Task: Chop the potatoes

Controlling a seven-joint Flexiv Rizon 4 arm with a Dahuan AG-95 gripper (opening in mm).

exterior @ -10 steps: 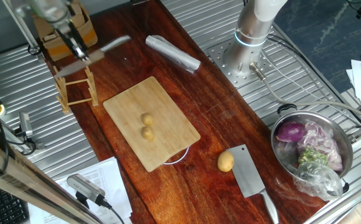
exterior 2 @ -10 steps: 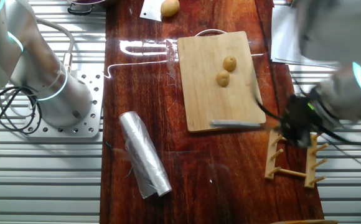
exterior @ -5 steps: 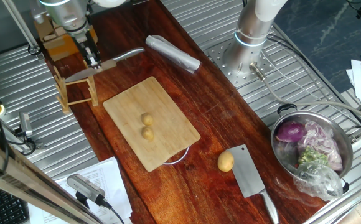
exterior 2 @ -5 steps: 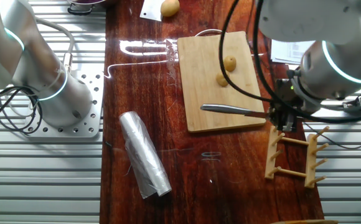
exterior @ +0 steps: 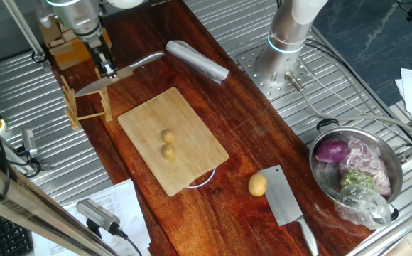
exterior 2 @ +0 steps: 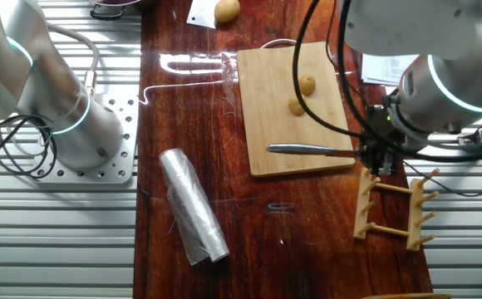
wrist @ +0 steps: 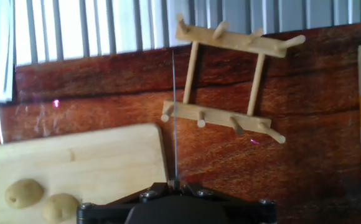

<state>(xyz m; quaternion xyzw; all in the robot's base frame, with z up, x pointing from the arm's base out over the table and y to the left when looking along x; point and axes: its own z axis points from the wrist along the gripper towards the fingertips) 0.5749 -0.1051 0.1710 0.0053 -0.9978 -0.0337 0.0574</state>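
Two small yellow-tan potatoes (exterior: 167, 136) (exterior: 168, 151) lie side by side near the middle of the wooden cutting board (exterior: 153, 114). They also show in the other fixed view (exterior 2: 307, 84) (exterior 2: 297, 105) and at the lower left of the hand view (wrist: 23, 192) (wrist: 59, 206). My gripper (exterior: 108, 70) (exterior 2: 366, 154) (wrist: 176, 182) is shut on a knife (exterior: 145, 60) (exterior 2: 307, 149). It holds the knife above the table, at the board's edge beside the wooden rack. In the hand view the blade (wrist: 174, 124) shows edge-on as a thin line.
A wooden peg rack (exterior: 85, 99) (exterior 2: 391, 212) (wrist: 227, 81) stands just beside the gripper. A foil roll (exterior: 197, 60) (exterior 2: 193, 206), a larger potato (exterior: 257, 185), a cleaver (exterior: 284, 203) and a pot with purple onion (exterior: 355, 171) are on or by the table. My arm's base (exterior 2: 75, 124) stands nearby.
The gripper has carried the knife from over the rack towards the board's edge. In the last half second it has barely moved. The potatoes have not moved.
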